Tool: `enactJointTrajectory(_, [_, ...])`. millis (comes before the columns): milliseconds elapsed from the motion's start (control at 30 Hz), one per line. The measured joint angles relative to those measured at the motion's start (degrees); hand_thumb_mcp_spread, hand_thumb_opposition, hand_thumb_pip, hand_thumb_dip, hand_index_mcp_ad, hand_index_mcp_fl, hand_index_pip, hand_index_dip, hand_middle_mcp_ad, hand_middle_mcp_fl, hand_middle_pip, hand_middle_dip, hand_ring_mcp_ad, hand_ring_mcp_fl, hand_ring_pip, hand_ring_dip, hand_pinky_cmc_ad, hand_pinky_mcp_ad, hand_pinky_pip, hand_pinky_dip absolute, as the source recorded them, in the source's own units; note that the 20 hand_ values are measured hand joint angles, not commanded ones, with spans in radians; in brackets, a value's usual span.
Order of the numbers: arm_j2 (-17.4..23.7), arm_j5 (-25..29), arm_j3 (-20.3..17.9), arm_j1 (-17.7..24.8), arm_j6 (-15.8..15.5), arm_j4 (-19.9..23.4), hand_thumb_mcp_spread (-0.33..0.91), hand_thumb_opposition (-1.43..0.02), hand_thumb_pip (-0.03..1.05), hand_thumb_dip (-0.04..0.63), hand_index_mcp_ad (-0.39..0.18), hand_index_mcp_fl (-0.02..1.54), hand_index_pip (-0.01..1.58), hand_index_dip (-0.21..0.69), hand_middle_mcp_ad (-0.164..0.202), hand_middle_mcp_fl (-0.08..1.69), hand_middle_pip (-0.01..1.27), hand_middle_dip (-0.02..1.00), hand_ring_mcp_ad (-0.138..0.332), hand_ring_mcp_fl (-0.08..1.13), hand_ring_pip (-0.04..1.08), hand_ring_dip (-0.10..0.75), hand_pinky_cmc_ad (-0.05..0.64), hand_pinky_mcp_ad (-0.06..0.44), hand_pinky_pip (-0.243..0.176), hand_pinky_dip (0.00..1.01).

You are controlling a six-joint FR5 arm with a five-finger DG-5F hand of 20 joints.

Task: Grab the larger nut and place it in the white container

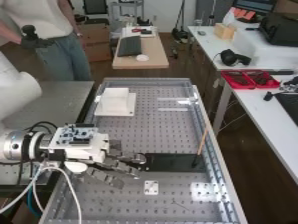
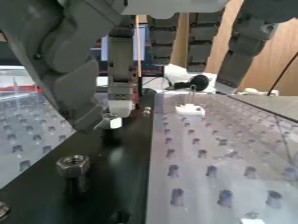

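The hand [image 1: 110,162] is low over the near part of the bench in the high view, at the left end of a black plate [image 1: 176,162]. In the wrist view, the thumb and one finger of the hand [image 2: 121,60] pinch a metal nut [image 2: 112,121] between their tips, just above the black plate [image 2: 40,200]. Another hex nut [image 2: 73,165] stands apart from the fingertips above the plate, and part of a third metal piece [image 2: 3,210] shows. The white container [image 1: 115,95] stands farther up the bench, beyond the hand.
A small white square piece [image 1: 151,187] lies on the perforated bench top [image 1: 146,132], nearer than the plate. A thin wooden stick [image 1: 202,141] rises at the plate's right end. The bench's raised metal rim [image 1: 211,137] runs along the right side.
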Motion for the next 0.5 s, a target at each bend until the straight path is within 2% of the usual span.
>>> enactJointTrajectory(500, [-1.3,0.2,0.1,-0.5,0.6,1.1,0.27,-0.82,0.87,0.155,-0.162,0.02,1.56,0.072,0.072,0.00,0.11,0.09,0.164,0.00,0.35,0.005,0.391,0.309,-0.124,0.87])
